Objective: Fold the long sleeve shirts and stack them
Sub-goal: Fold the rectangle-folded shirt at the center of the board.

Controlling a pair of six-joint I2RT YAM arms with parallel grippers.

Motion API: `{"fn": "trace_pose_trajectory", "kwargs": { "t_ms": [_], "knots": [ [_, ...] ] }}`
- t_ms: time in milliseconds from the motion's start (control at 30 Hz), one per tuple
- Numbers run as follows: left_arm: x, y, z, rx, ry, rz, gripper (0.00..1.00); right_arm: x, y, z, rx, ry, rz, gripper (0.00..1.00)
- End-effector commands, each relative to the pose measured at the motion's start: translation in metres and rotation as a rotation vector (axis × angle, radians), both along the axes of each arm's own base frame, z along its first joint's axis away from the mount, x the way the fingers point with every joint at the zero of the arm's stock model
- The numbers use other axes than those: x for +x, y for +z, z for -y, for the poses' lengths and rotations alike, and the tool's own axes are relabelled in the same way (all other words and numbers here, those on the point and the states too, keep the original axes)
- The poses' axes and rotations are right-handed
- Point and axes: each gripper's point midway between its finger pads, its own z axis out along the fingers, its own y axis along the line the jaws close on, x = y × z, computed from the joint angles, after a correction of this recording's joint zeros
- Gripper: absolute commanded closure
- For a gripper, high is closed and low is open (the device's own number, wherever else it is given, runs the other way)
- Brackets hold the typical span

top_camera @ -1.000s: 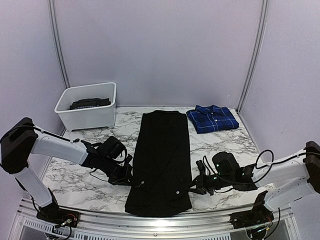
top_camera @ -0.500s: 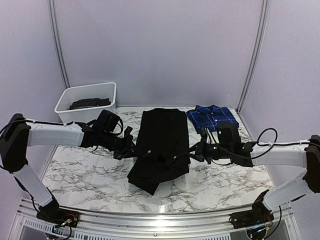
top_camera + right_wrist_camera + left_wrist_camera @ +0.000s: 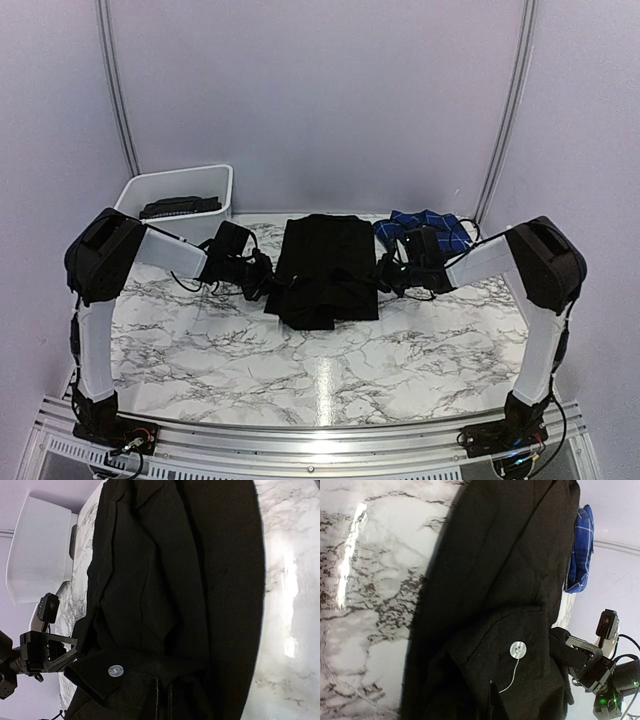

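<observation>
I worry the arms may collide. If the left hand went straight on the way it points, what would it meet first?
The left hand is shut on the black shirt, and its folded cloth lies straight ahead. Past it the right hand faces back, roughly in line, though height is unclear.

1. Left tool [image 3: 266, 286] and right tool [image 3: 386, 281]: in the top view the fingertips are lost against the black shirt [image 3: 325, 265], so contact cannot be resolved.
2. Both wrist views: the black shirt is cut off by the bottom edge. Each tool's own fingers merge with the dark cloth, possibly pinching a fold.
3. Plaid shirt [image 3: 440, 222]: the near part is hidden behind the right arm.
4. Bin [image 3: 170, 232]: the dark contents [image 3: 180, 207] are too small to identify.
</observation>
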Motion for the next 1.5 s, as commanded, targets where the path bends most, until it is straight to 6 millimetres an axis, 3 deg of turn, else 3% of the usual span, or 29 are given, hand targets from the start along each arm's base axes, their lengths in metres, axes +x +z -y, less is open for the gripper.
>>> {"fn": "trace_pose_trajectory", "kwargs": {
  "t_ms": [0, 133, 233, 433, 533, 700, 833, 1033, 1167, 1300, 1467],
  "knots": [
    [0.001, -0.017, 0.001, 0.013, 0.020, -0.010, 1.00, 0.011, -0.010, -0.004, -0.019, 0.025, 0.016, 1.00],
    [-0.030, -0.029, 0.000, 0.047, -0.013, -0.041, 1.00, -0.010, -0.028, -0.005, -0.043, 0.043, -0.031, 1.00],
    [-0.062, -0.038, -0.008, 0.080, -0.026, -0.067, 1.00, -0.036, -0.036, -0.008, -0.063, 0.069, -0.059, 1.00],
    [-0.118, -0.031, -0.023, 0.117, -0.024, -0.067, 1.00, -0.101, -0.042, -0.005, -0.094, 0.089, -0.107, 1.00],
    [-0.122, -0.025, -0.032, 0.127, -0.016, -0.039, 1.00, -0.108, -0.033, -0.001, -0.100, 0.082, -0.089, 1.00],
    [-0.118, -0.013, -0.026, 0.104, -0.046, -0.002, 0.98, -0.095, -0.016, -0.001, -0.135, 0.088, -0.039, 1.00],
    [-0.113, -0.001, -0.025, 0.107, -0.063, 0.048, 0.81, -0.088, -0.002, -0.006, -0.128, 0.103, -0.001, 0.95],
    [-0.112, 0.016, -0.033, 0.173, -0.119, 0.111, 0.41, -0.082, 0.031, -0.007, -0.149, 0.134, 0.099, 0.56],
    [-0.127, 0.022, -0.039, 0.211, -0.208, 0.132, 0.22, -0.088, 0.045, -0.004, -0.180, 0.162, 0.141, 0.41],
    [-0.157, 0.016, -0.045, 0.224, -0.307, 0.102, 0.19, -0.100, 0.052, 0.001, -0.237, 0.206, 0.189, 0.38],
    [-0.198, 0.005, -0.043, 0.249, -0.402, 0.063, 0.21, -0.138, 0.036, 0.004, -0.351, 0.297, 0.174, 0.41]
  ]
}}
